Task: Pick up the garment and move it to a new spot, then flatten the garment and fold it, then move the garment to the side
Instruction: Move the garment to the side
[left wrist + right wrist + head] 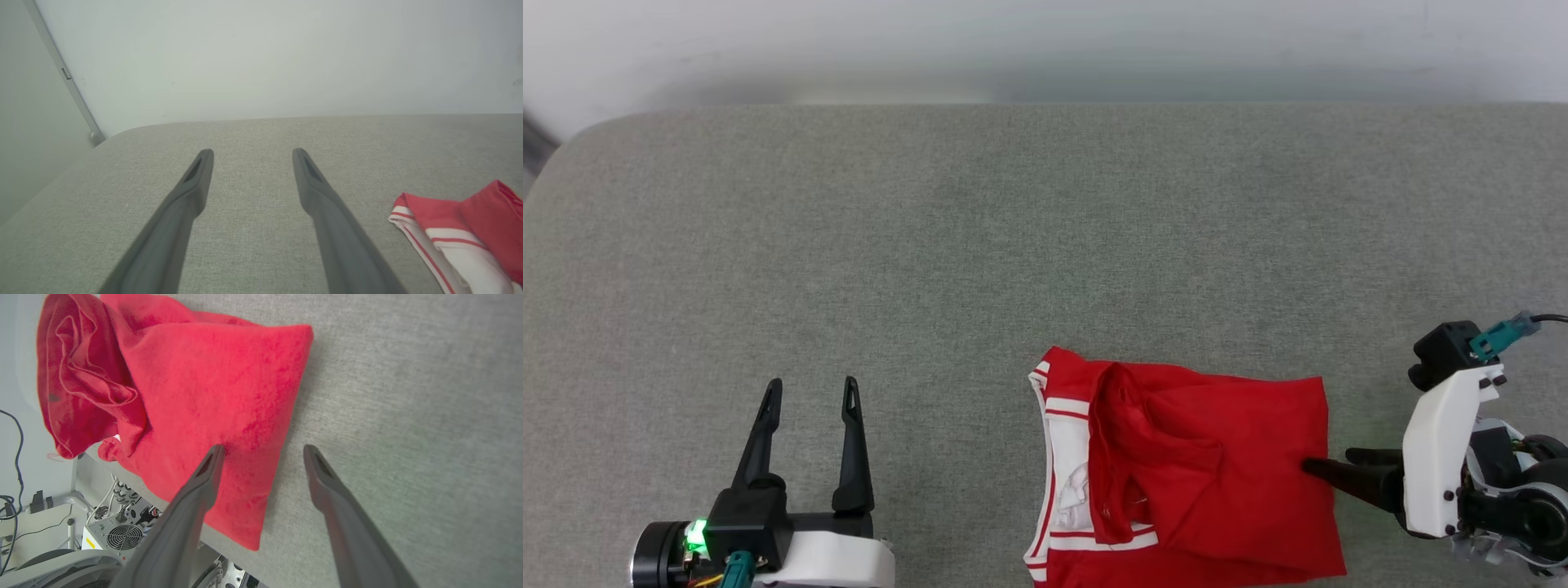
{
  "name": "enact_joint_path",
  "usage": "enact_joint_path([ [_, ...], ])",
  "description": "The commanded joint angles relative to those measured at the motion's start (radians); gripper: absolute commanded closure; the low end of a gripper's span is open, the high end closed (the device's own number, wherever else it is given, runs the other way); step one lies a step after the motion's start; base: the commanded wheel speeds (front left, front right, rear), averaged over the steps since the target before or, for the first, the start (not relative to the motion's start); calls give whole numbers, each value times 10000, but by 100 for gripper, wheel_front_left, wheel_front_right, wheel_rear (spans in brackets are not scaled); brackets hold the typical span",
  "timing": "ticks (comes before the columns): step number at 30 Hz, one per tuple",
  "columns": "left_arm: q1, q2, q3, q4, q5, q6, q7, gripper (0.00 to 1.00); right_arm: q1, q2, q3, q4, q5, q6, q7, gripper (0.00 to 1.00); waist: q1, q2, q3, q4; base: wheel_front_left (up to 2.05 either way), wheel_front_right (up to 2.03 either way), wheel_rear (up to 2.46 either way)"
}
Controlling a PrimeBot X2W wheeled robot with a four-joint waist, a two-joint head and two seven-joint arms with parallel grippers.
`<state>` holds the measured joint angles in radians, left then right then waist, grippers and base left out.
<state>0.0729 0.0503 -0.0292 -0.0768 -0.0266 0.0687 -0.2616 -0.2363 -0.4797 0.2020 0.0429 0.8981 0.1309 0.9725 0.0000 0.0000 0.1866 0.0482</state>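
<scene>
The garment lies folded into a rough rectangle at the front of the grey table, red side up. Its white sleeve with striped trim is at its left, and its front part stops short of the table's front edge. Bunched red fabric sits along one side. My right gripper is open at the garment's right edge and points left. In the right wrist view, one finger is over the garment and the other over bare table. My left gripper is open and holds nothing, well left of the garment.
A pale wall rises behind the table. The table's far left corner is rounded. Below the front edge, the right wrist view shows machinery with a fan and cables. Bare table stretches to the back and left.
</scene>
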Motion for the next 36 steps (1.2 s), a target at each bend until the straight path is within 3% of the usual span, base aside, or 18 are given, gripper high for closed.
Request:
enact_joint_path([
  [1, -156, -4, -46, 32, 17, -33, -45, 0, -174, 116, 84, 250, 14, -4, -78, 0, 0, 0, 213, 155, 0, 0, 0],
  [11, -417, -2, -81, -9, -61, -19, -43, 0, -147, 695, 1314, 1635, -68, -5, -493, 0, 0, 0, 825, 319, 0, 0, 0],
  [17, -562, -4, -180, -6, -103, 8, -43, 0, -66, 709, 2167, 2180, -365, -12, -1011, 0, 0, 0, 1014, 333, 0, 0, 0],
  [19, -586, -4, -202, 22, -115, 6, -43, 0, -203, 660, 2322, 2232, -360, -12, -1303, 100, 0, 0, 1023, 344, 0, 0, 0],
  [29, -402, -4, -147, 178, -156, 109, -43, 0, -1536, -331, 2957, 1234, -281, -9, -2589, 100, 0, 0, 548, 122, 0, 0, 0],
  [36, -195, -3, 64, 39, -189, 231, -45, 0, -2426, -1413, 3407, -18, -341, -6, -2786, 100, 0, 0, 308, -713, 0, 0, 0],
])
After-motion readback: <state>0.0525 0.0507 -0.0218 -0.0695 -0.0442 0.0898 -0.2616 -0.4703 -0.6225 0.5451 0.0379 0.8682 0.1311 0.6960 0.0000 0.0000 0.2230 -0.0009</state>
